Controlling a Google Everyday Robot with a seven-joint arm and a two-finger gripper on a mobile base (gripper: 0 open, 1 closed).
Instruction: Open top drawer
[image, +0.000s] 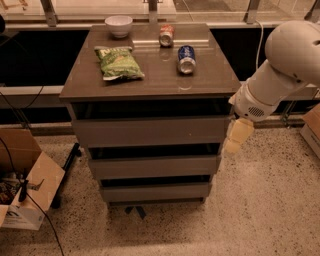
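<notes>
The top drawer (150, 131) sits directly beneath the top of the desk (150, 80) and is the widest of three stepped grey-brown fronts. Only its plain flat panel shows. A dark slot runs between the panel and the front edge of the desk, and whatever lies behind the panel is lost in that shadow.

The hand (232, 145) hangs pale and yellowish just off the front right corner of the desk, level with the right end of the top drawer's panel. It is seen as a single tapering shape, though its fingers are apart, and it cannot be told whether it touches the panel's end or only hangs beside it. The white arm (280, 75) above it runs out of view at the right edge.

The middle drawer (154, 166) and the lowest drawer (155, 191) are narrower, each with its own dark gap above.

On the desk, a white bowl (119, 25) stands near the back left corner and a green bag (117, 62) lies toward the left edge. A reddish can (166, 35) lies on its side by the back edge, its label unreadable, and a blue can (186, 59) lies right of the middle.

On the floor beyond the left edge, an open cardboard box (25, 190) is partly cut off, with cables (40, 220) trailing past it. Something dark under the lowest drawer is too dim to identify.
</notes>
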